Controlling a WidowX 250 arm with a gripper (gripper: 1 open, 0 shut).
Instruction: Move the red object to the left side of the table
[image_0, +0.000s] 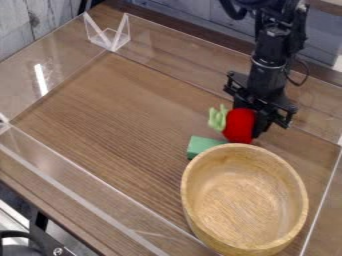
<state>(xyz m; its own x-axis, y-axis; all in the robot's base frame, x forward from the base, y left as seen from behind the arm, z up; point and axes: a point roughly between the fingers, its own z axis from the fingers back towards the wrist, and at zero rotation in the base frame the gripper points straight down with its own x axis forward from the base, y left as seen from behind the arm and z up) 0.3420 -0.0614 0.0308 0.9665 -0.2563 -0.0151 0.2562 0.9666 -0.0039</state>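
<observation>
The red object (239, 124) is a small bright red ball with a light-green leaf part on its left, at the right of the brown wood-grain table (120, 110). My gripper (243, 118) points straight down over it, its black fingers pressed against the ball's two sides. It is shut on the red object, which hangs just off the wood or rests on it; I cannot tell which.
A flat green piece (205, 146) lies just left of and below the ball. A round wooden bowl (245, 200) stands in the near right corner. Low clear acrylic walls (54, 70) border the tabletop, with a clear bracket (108, 33) at the far left.
</observation>
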